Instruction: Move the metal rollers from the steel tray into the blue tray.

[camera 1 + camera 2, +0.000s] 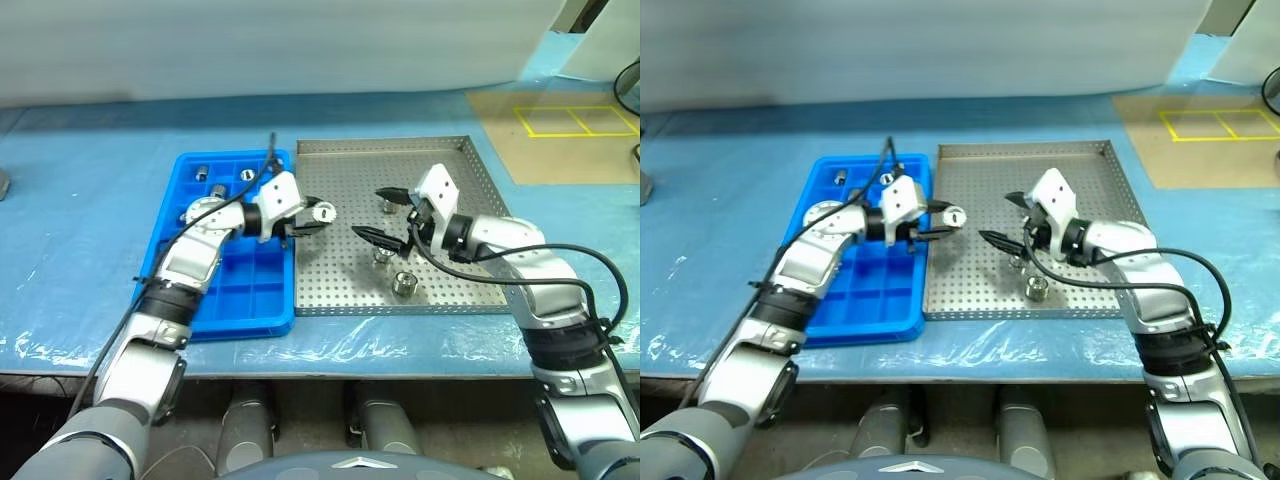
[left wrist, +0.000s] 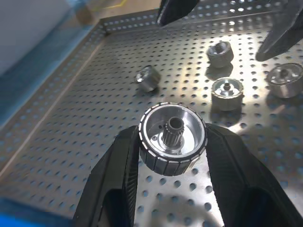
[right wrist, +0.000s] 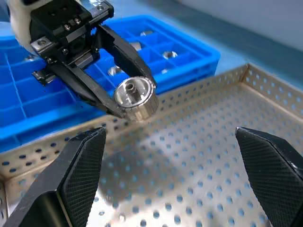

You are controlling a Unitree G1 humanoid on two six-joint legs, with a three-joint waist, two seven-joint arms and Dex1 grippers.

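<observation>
A metal roller (image 2: pixel 173 138) is held clamped in the left gripper (image 1: pixel 318 214) above the steel tray (image 1: pixel 470 150), carriage to the blue tray (image 1: pixel 165 215) judged next, while the right gripper (image 1: pixel 385 215) hangs with jaws apart.

blue tray (image 1: pixel 262 300) left of steel tray (image 1: pixel 470 170)
</observation>
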